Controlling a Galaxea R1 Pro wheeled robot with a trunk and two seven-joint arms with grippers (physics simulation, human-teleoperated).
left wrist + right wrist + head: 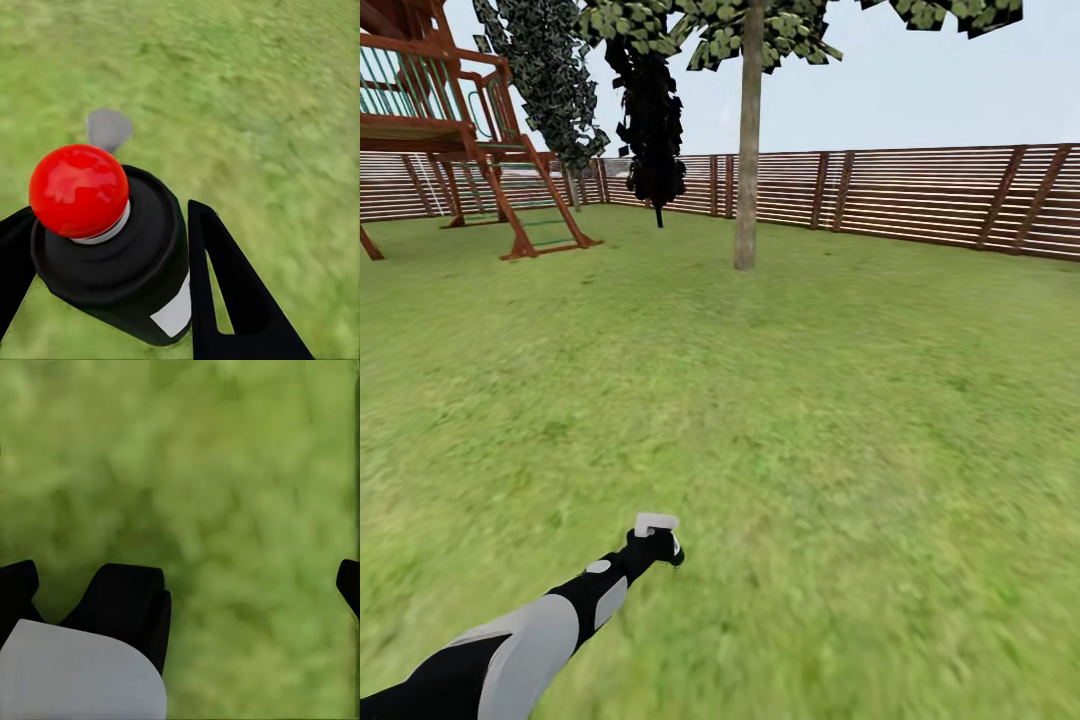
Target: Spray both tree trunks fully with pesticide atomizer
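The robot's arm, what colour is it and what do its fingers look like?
The left arm is glossy black with smooth light grey panels and a small grey oval patch near the wrist. In the left wrist view, the left gripper's fingers are flat black wedges tapering to points, with a cut-out slot.

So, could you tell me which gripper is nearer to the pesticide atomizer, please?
Left. The left gripper is closed around the pesticide atomizer, holding it over the grass; the right gripper is pointed at bare grass, with no atomizer near it.

black atomizer [120,262] clamped between fingers [225,285] over grass.
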